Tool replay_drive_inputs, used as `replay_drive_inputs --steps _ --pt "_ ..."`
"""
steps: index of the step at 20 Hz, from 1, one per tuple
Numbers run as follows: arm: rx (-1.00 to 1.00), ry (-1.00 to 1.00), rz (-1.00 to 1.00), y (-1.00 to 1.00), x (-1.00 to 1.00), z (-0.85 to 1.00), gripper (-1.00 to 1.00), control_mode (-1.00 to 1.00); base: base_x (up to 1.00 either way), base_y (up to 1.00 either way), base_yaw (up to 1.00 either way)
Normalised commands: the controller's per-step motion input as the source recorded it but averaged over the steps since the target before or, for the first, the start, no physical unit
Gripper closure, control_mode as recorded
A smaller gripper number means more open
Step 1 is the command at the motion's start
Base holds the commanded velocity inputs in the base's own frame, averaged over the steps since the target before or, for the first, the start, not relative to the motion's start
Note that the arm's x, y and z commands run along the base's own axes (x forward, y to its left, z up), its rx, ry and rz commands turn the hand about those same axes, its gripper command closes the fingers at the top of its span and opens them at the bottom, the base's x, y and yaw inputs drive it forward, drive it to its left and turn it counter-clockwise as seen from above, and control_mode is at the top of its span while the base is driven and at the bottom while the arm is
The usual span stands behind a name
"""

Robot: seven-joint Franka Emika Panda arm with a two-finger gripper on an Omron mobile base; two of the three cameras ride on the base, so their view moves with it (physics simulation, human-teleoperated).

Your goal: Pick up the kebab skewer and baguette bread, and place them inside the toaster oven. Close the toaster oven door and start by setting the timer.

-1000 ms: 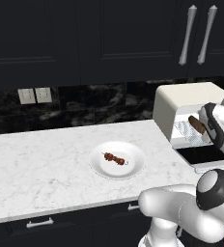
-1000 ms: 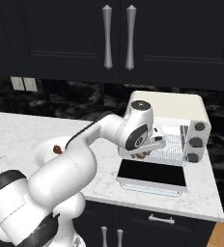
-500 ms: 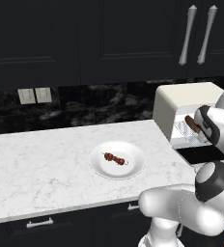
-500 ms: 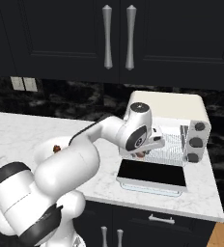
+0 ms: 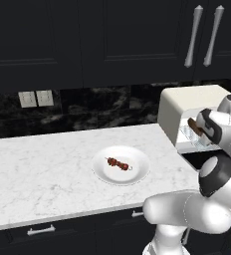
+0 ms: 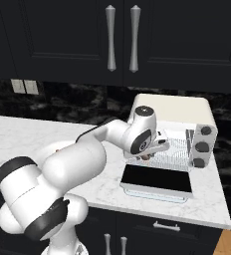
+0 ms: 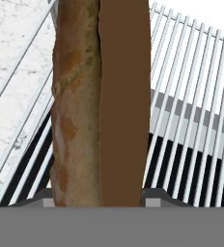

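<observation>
From the left base view, we see the kebab skewer (image 5: pixel 118 163), a thin stick of red and dark chunks, lying on a round white plate (image 5: pixel 139 174) on the veined marble counter (image 5: pixel 43 169). It is not yet moved. At the mouth of the cream, rounded toaster oven (image 5: pixel 192 102), the gripper (image 5: pixel 201 130) holds the baguette bread (image 5: pixel 194 125), whose dark brown end pokes out.

From the right base view, we see the toaster oven door (image 6: pixel 157 179) folded down flat, its dark glass facing up, the wire rack (image 6: pixel 176 153) above it and dark round knobs (image 6: pixel 202 147) on the right panel. We judge the bread about to be set down; skewer, door and timer all remain.

In the hand view, the crusty, mottled loaf is clamped between the finger tips (image 7: pixel 155 195) and hangs over the thin silver rack bars.
</observation>
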Motion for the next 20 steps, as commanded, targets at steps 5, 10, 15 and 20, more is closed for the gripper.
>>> replay_drive_inputs --steps 5,10,15,20 --pt "0.0 -0.05 0.0 0.0 0.09 -0.04 1.0 -1.0 0.0 0.0 0.0" --pt "0.0 -0.04 0.0 0.0 0.02 -0.12 1.0 -1.0 0.0 0.0 0.0" --pt "0.0 -0.03 0.0 0.01 0.08 -0.1 1.0 -1.0 0.0 0.0 0.0" --pt "0.0 -0.02 0.0 0.12 0.17 -0.06 -1.0 -1.0 0.0 0.0 0.0"
